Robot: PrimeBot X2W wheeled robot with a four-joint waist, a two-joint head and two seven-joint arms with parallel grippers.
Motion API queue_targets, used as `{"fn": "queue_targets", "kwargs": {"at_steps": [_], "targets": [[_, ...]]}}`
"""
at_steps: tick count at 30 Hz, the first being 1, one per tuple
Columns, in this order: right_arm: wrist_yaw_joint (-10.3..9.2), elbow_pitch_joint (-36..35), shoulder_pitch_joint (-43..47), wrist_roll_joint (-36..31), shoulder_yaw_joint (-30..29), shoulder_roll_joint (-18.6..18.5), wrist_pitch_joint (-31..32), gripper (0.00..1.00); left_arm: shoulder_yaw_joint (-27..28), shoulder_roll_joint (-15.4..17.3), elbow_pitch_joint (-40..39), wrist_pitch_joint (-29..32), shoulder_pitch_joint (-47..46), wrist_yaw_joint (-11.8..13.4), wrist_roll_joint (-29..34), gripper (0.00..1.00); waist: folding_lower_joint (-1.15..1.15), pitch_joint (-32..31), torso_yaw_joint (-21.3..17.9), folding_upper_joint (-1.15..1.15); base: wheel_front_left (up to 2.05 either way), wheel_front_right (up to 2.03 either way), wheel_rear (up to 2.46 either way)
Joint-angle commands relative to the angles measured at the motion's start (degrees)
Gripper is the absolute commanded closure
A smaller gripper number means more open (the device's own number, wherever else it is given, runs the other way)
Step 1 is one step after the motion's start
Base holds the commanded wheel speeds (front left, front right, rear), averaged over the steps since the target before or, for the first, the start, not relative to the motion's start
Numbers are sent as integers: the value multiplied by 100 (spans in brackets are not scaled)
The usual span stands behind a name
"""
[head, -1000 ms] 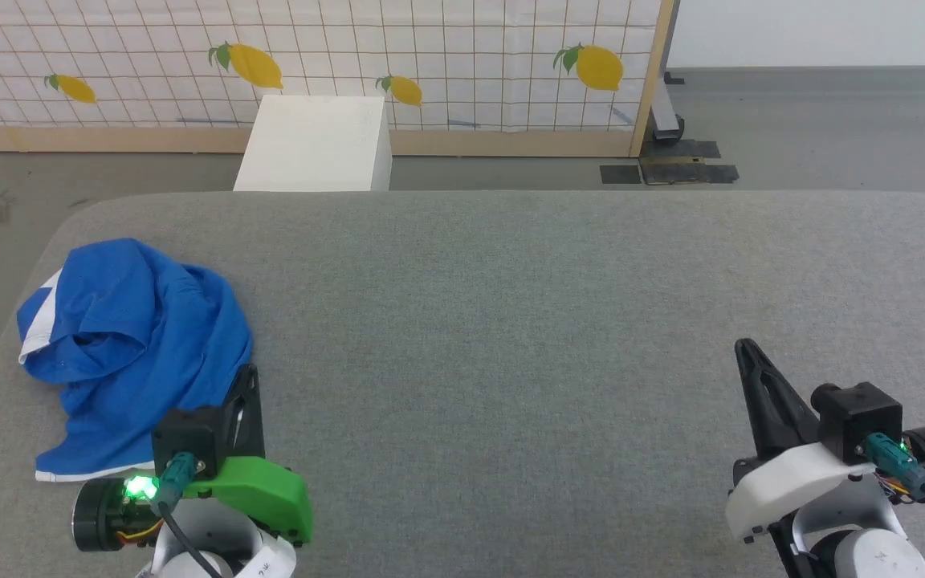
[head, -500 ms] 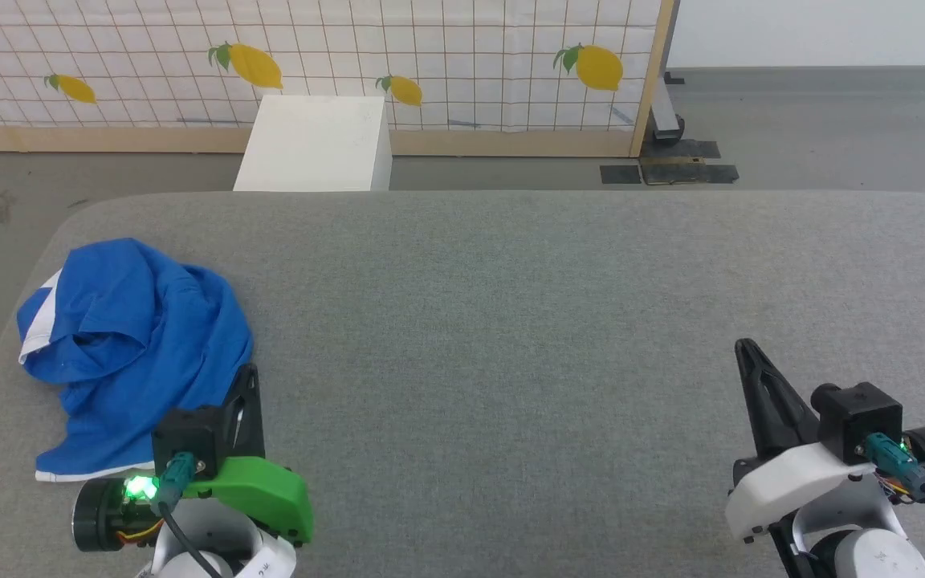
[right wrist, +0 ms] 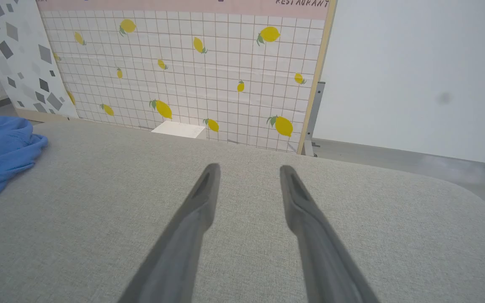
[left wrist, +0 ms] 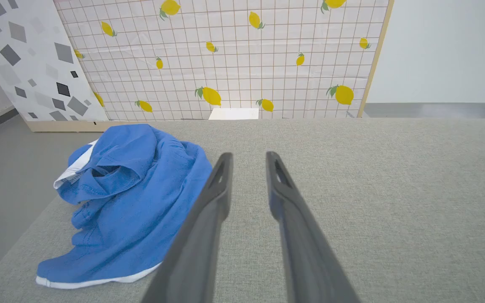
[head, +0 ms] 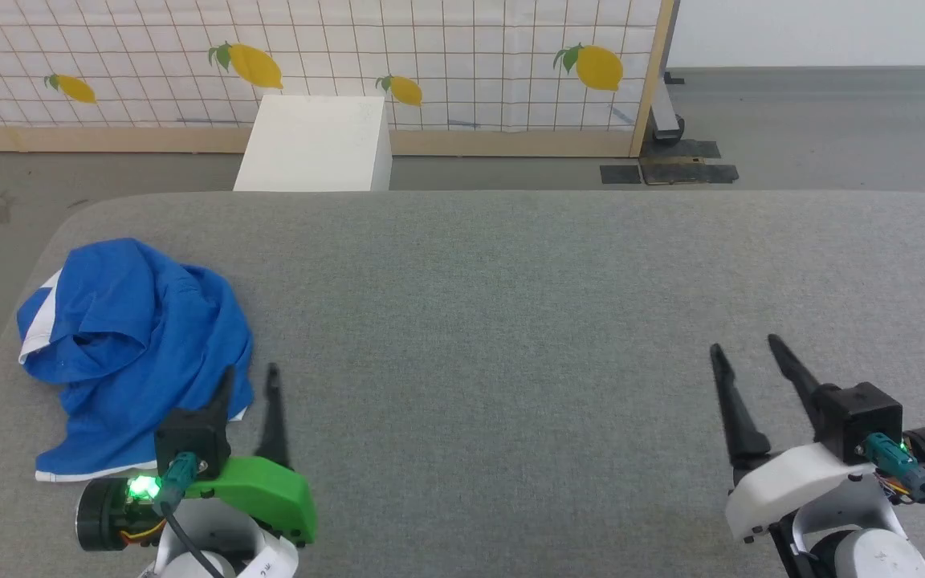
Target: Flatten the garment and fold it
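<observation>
The bright blue soft shorts with white trim (head: 133, 337) lie in a crumpled heap at the left end of the grey fabric-covered counter (head: 495, 321), reaching almost to the counter's left edge. A white hem band shows along the side of the heap nearest the counter's front, and a white patch shows at the side nearest the counter's left edge.

The left gripper (head: 250, 371), on its green mount, hovers over the counter's front left part. Its two long dark fingers are parted and nothing is between them. In the head view its left finger overlaps the cloth's edge; contact cannot be judged.

The right gripper (head: 743, 345), on its white mount, hangs over the counter's front right part. Its fingers are spread wider over bare grey fabric, also holding nothing.

Beyond the counter's far edge stands a white rectangular box (head: 318, 144), backed by a lemon-printed grid panel (head: 430, 56).
</observation>
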Motion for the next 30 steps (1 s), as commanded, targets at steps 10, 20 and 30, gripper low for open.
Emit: {"fn": "queue_targets", "kwargs": {"at_steps": [10,20,30], "targets": [[4,41,-28,-81,-52,-1,-139,0,-113,7,123,-139,-65,57,-80,0,0,11,4,0,0,0,0],[7,49,-45,-86,-125,-1,-257,0,-204,11,203,-256,-112,109,-159,0,0,19,10,0,0,0,0],[11,59,-59,-25,-194,-2,-378,0,-298,15,269,-376,-162,154,-246,0,0,30,40,0,0,0,0]]}}
